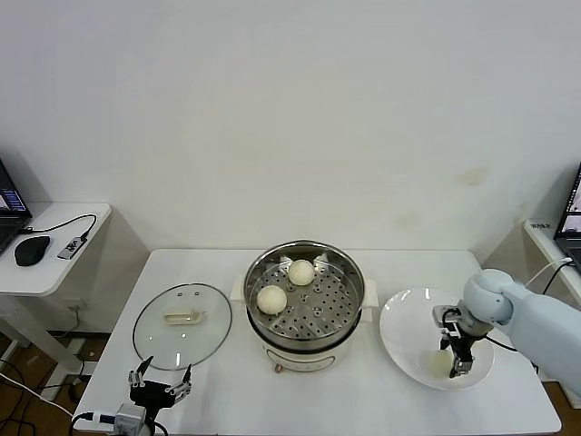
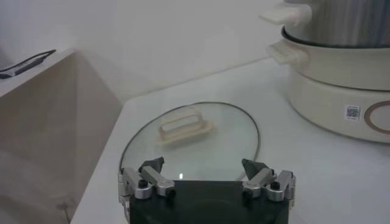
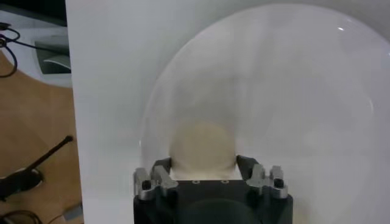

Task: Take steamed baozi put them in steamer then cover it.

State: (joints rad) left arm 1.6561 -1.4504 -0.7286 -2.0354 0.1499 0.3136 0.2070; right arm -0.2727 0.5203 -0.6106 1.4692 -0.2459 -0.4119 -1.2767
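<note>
The steamer stands mid-table on its white pot and holds two baozi. The glass cover lies flat to its left, handle up; it also shows in the left wrist view. My right gripper is down on the white plate, its jaws closing on both sides of a third baozi, which rests on the plate. In the right wrist view that baozi fills the gap of the right gripper. My left gripper is open and empty at the cover's near edge. A fourth baozi's edge just shows beside the right gripper.
The pot's white body stands just right of the cover. A side table with a mouse and cables is at the far left. The table's front edge runs close below both grippers. A laptop edge shows at the far right.
</note>
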